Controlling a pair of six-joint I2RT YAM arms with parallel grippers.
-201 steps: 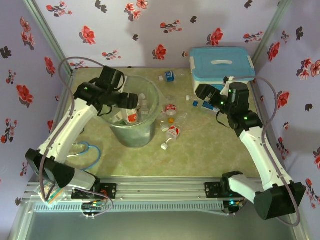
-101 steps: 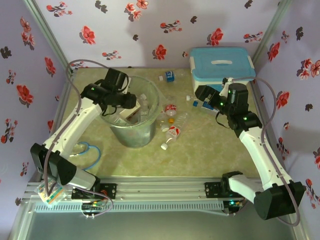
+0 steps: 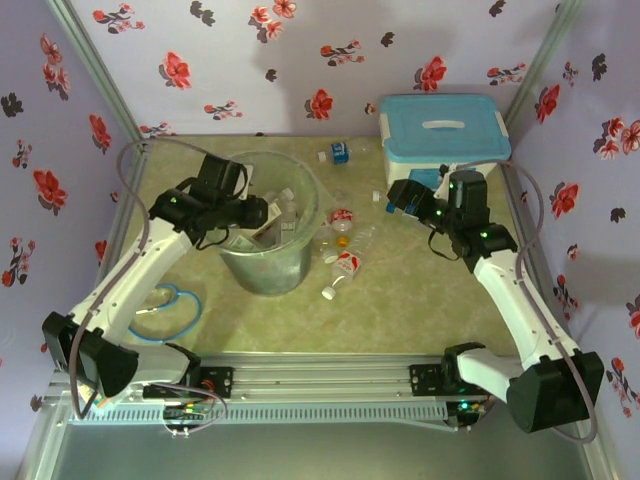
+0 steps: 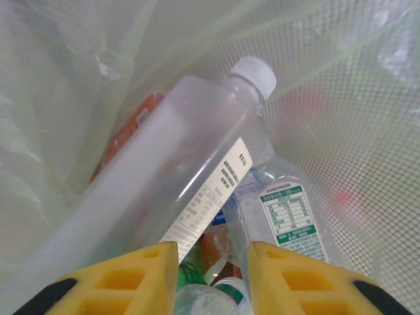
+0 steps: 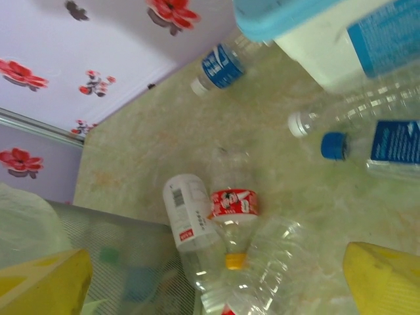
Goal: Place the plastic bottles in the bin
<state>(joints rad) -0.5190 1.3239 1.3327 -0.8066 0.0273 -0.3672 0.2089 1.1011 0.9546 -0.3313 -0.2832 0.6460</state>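
Top view: the left fingers are clenched inside the bin, close under its rim. The right fingers are released above open bench, near loose plastic bottles. Left wrist: binned bottles press against the liner. Right wrist: bottles lie between the bin's edge and the white box.

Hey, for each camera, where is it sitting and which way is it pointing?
Top external: above and behind, looking down on the table; left arm, right arm show.
Left wrist: inside the bin, facing down at a white-capped bottle; left fingers at bottom.
Right wrist: low over the table, facing bin and back wall; right fingers in bottom corners.
Shared: top and right wrist both see the red-labelled bottle.
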